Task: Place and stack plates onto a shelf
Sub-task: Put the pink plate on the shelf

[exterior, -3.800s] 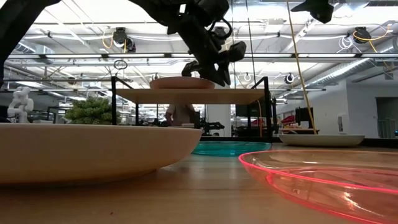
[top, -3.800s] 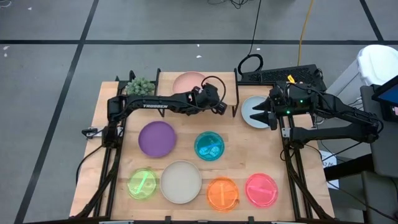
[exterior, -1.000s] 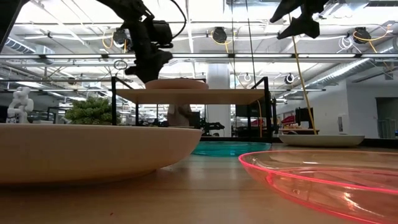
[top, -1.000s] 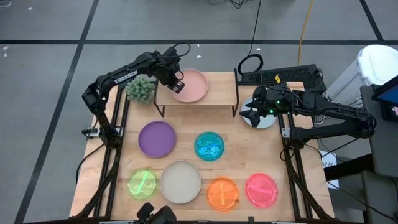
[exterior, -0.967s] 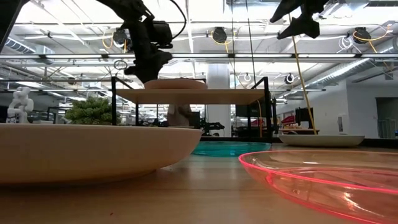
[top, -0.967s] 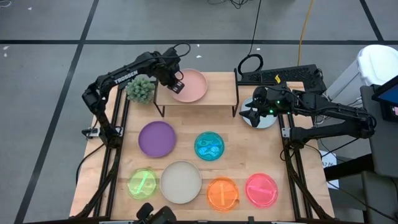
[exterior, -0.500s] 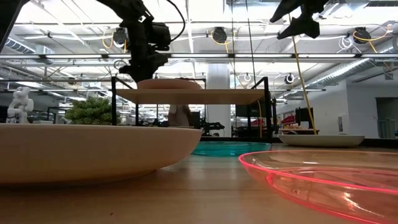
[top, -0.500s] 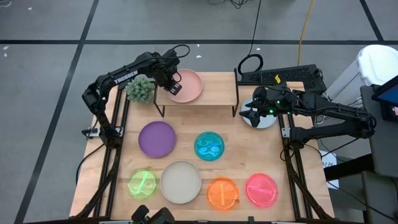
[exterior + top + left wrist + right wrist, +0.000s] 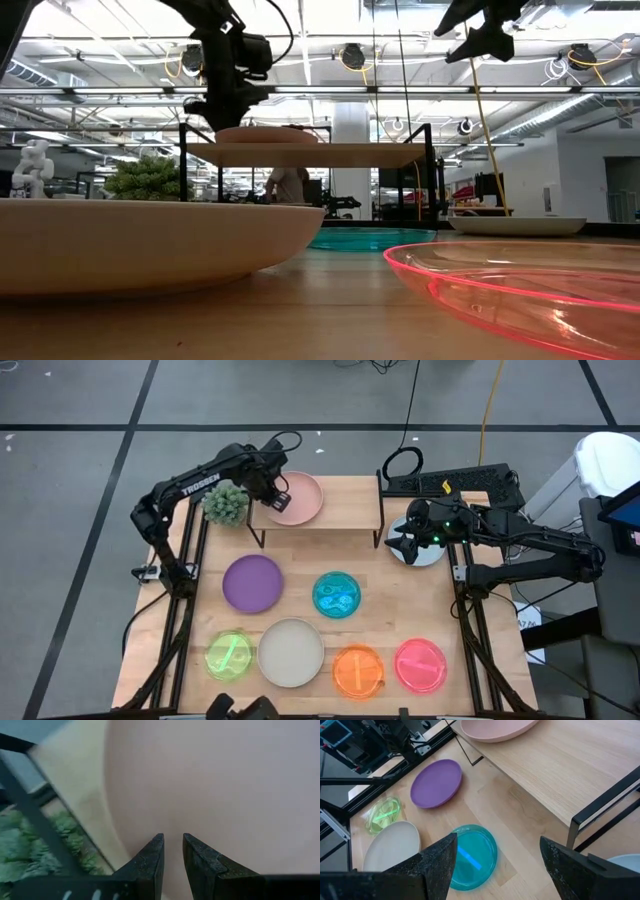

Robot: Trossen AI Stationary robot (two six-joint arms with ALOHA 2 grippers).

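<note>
Left claw [image 9: 277,495] points down at the round pale pink opaque plate [image 9: 296,499], which sits on the left half of the low light-wood shelf on dark metal legs [image 9: 350,510]. Right claw [image 9: 400,544], fingers spread wide, hovers over the round grey-blue plate [image 9: 425,553] on the wooden counter [image 9: 385,585].

Two dark jointed arms, white lettering along the left arm [image 9: 200,483], looping black cables, green light on the right arm [image 9: 520,545].

Pale pink plate [image 9: 294,498] flat on the shelf [image 9: 345,503], seven other plates [image 9: 291,652] on the table.
</note>
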